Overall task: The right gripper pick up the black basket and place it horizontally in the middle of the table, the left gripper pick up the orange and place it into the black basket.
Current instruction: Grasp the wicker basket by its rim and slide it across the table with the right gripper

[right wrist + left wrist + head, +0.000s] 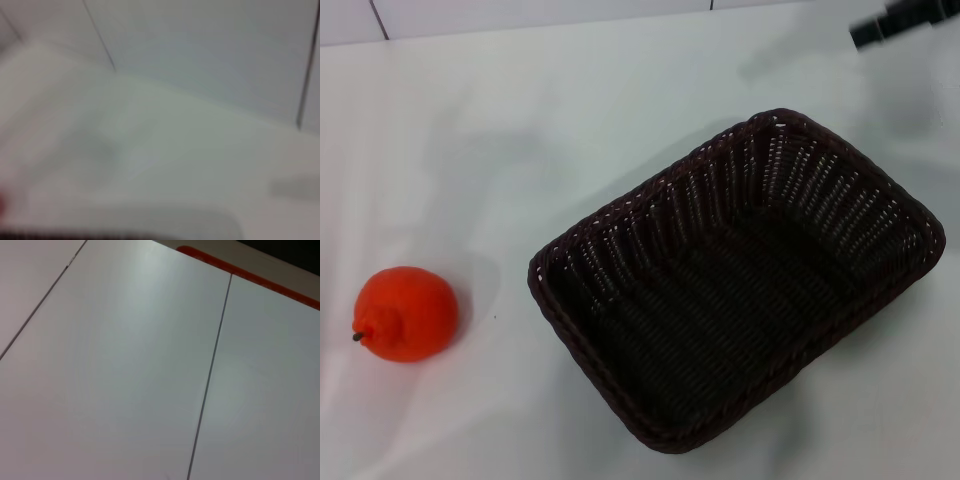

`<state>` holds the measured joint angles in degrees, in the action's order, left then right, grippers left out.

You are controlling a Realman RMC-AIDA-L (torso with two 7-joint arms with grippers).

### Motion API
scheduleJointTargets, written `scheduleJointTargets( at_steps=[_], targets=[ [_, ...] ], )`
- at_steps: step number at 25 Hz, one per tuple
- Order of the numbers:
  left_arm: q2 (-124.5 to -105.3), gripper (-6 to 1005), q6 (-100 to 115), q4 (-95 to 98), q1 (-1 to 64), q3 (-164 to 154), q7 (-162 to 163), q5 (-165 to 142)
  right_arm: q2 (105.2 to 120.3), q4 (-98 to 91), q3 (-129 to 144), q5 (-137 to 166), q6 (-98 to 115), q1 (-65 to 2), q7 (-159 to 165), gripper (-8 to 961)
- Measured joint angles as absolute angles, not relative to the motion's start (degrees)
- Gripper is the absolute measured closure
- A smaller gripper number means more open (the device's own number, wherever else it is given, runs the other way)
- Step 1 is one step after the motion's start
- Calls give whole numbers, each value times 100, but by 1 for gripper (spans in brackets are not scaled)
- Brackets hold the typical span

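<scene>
The black basket (740,280) sits on the white table (520,150), right of centre, turned at an angle and empty. The orange (405,313) lies on the table at the left, well apart from the basket, its stem pointing left. The right gripper (908,20) shows only as a blurred black arm end at the top right corner, above and behind the basket's far corner. The left gripper is out of view. A dark strip of the basket rim (100,234) shows at the edge of the right wrist view.
White wall panels with thin seams (210,375) fill the left wrist view, with a red strip (250,275) along one edge. The table's back edge meets the wall (520,20) at the top of the head view.
</scene>
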<state>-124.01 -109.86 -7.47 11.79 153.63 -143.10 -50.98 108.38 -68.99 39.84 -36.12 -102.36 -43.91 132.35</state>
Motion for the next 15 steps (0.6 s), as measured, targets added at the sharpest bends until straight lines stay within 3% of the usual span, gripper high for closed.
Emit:
scheduleJointTargets(
  at_steps=[15],
  targets=[
    [-12392, 156, -10976, -821, 1267, 15399, -14321, -5098, 11182, -6095, 4657, -2582, -10145, -4527, 13202, 284]
  ],
)
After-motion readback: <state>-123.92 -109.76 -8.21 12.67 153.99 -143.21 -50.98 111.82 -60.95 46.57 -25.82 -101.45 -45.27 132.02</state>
